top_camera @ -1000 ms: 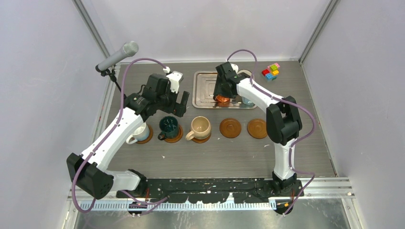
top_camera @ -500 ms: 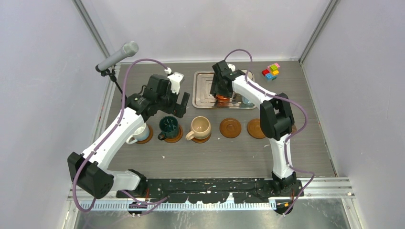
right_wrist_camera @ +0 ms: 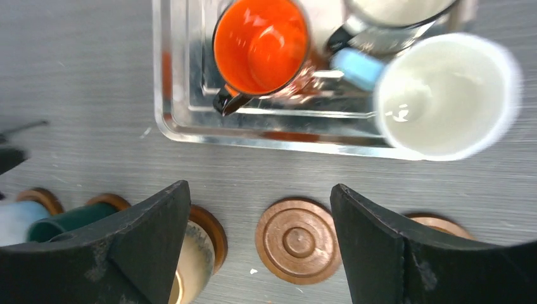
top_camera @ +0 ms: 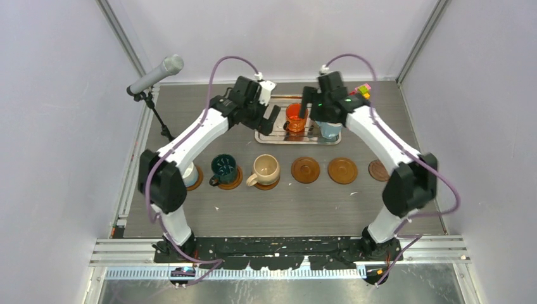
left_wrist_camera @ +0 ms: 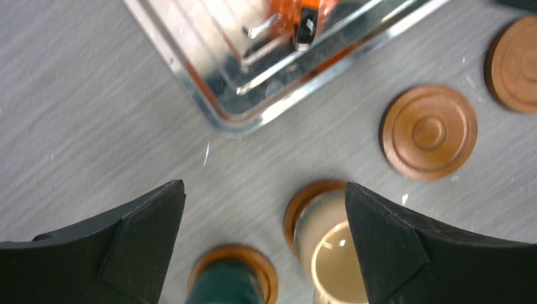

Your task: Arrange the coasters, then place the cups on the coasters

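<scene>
Left arm (top_camera: 190, 136) hides most of the whitish cup (top_camera: 188, 172) at the row's end; right arm (top_camera: 380, 136) covers part of the light blue cup (top_camera: 329, 131). Six coasters (top_camera: 305, 170) in a row (three under cups, three bare). Three cups, including the orange cup (right_wrist_camera: 261, 44), sit in the tray (right_wrist_camera: 190, 130). Left gripper (left_wrist_camera: 264, 190) and right gripper (right_wrist_camera: 259, 190) gape wide, holding nothing.

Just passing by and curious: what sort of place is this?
Probably a robotics test booth, not a café: plain white walls box in a table, two robot arms are bolted at its near edge, and a microphone stands by staged cups and coasters.
</scene>
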### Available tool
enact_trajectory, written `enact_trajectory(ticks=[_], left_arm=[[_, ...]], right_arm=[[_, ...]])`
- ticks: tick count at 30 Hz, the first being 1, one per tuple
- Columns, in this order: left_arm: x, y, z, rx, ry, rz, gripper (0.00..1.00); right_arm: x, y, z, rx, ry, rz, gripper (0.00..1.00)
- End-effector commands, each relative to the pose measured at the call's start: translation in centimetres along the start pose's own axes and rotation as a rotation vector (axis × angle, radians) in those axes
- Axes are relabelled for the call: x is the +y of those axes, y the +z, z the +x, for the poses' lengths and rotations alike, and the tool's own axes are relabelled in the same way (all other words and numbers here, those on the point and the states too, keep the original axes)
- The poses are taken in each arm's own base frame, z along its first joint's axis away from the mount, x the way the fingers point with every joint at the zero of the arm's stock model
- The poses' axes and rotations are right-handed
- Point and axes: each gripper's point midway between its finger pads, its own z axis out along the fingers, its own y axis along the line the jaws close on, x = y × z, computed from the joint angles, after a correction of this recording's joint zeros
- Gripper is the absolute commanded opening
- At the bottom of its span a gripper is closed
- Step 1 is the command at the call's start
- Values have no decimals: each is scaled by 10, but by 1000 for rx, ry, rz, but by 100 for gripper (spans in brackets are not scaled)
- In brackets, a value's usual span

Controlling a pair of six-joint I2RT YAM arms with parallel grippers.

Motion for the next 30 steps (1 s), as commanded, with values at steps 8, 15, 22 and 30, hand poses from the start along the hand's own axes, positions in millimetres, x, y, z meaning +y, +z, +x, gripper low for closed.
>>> enact_trajectory(ticks=[8,15,22,30], left_arm=[[-38,88,-36,51,81,28,86],[-49,135,-25,109,94,46,81],[-38,165,-26,109,124,-12,78],[-36,185,-26,98,170,-15,62]], right_arm=[[-107,-97,-23,-123,61,-110,87],[-156,-110,1,-116,152,-132,87],[-179,-110,5,-130,244,-145,87],[-185,-108,9,-121,283,-173,87]])
